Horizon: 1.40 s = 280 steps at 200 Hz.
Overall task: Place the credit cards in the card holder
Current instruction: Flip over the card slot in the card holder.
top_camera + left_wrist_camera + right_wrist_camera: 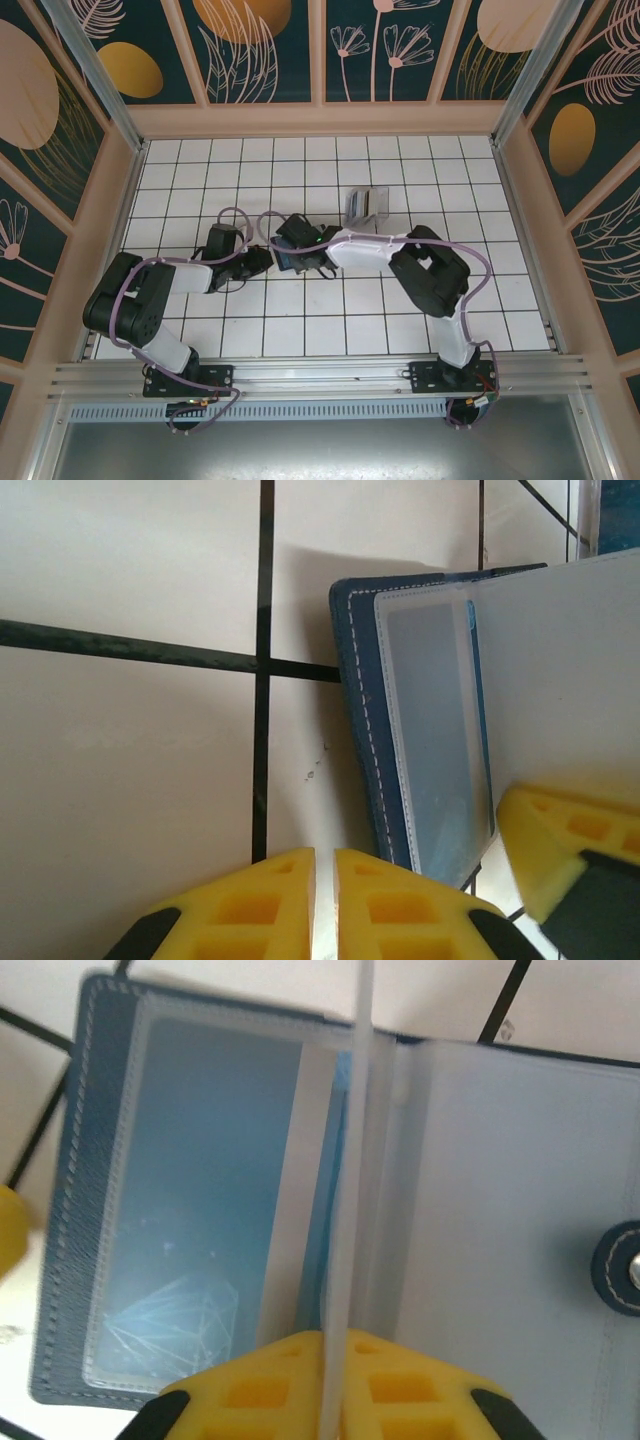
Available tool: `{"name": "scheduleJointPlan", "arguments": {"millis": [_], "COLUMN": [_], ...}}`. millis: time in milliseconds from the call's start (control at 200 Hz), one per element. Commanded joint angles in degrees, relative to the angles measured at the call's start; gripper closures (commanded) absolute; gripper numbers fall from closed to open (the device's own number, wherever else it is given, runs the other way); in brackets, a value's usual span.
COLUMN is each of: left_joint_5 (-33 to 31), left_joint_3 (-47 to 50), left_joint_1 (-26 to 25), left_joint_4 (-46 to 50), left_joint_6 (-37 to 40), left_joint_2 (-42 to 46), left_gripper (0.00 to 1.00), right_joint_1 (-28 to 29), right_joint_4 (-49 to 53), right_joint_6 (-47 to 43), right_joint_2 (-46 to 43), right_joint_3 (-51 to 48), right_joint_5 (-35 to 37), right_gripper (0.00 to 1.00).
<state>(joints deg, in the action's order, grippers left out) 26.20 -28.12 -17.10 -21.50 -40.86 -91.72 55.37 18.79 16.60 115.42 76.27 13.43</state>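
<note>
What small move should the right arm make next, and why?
Probably turn over the clear plastic page of the open navy-blue card holder and let it go: the right gripper holds it edge-on in shut jaws beside the clear pocket.

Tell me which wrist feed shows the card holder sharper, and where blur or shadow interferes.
Left wrist: card holder stitching crisp, soft shadow on the tile beside it, left claw slightly soft up close. Right wrist: softer overall; the holder's clear plastic page pinched in the right claw blurs into a pale edge-on strip.
</note>
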Motion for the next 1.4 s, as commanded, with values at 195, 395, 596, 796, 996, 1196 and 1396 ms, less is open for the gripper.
{"name": "scheduleJointPlan", "arguments": {"millis": [195, 395, 596, 796, 996, 1196, 1396], "left_joint_5": [-2.3, -4.7, -5.8, -6.1, -5.3, -4.1, -7.9], "left_joint_3": [3.8, 1.3, 0.4, -1.6, -2.5, -3.2, -4.6], "left_joint_1": [1.6, 2.6, 4.1, 4.5, 4.5, 4.1, 3.0], "left_joint_4": [-1.3, 3.2, 5.0, 7.2, 7.8, 8.9, 13.3], "left_joint_6": [-7.4, -5.7, -6.2, -5.6, -4.8, -2.1, 1.5], "left_joint_2": [1.9, 3.3, 3.4, 4.0, 4.0, 3.1, 5.8], "left_gripper": [0.75, 0.74, 0.69, 0.68, 0.68, 0.67, 0.67], "right_joint_1": [3.6, 4.1, 4.3, 4.3, 4.2, -2.4, -13.7], "right_joint_4": [2.4, -3.8, -11.5, -16.9, -18.3, -26.9, -28.2], "right_joint_6": [-2.0, -4.3, -9.2, -11.6, -13.2, -6.7, 3.4], "right_joint_2": [0.8, -2.2, -7.2, -11.8, -14.0, -22.2, -29.0], "right_joint_3": [0.7, -2.9, -9.7, -14.1, -15.4, -22.6, -25.9], "right_joint_5": [9.5, 2.4, -8.4, -12.3, -18.3, -25.2, -25.2], "right_gripper": [0.7, 0.65, 0.63, 0.56, 0.53, 0.53, 0.55]}}
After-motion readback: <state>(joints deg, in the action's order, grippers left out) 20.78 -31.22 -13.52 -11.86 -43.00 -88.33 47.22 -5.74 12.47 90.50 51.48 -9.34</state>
